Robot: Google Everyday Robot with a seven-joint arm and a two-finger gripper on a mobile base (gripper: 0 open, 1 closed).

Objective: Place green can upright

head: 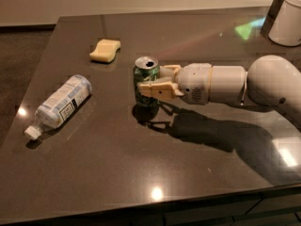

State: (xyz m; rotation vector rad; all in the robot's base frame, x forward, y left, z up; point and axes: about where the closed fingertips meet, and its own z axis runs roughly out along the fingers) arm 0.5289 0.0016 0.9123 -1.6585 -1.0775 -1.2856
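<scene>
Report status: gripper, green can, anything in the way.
Gripper at green can, shut on it. Can upright, opening up. Bottle lying to the left, sponge behind, both apart from can; nothing in the way.

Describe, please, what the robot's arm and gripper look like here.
The arm is smooth, glossy white: cylindrical segments running into a bulbous rounded joint, with no cables showing. The gripper, at mid-table around the green can, has two slim cream-tan fingers on a rounded white wrist housing.
</scene>
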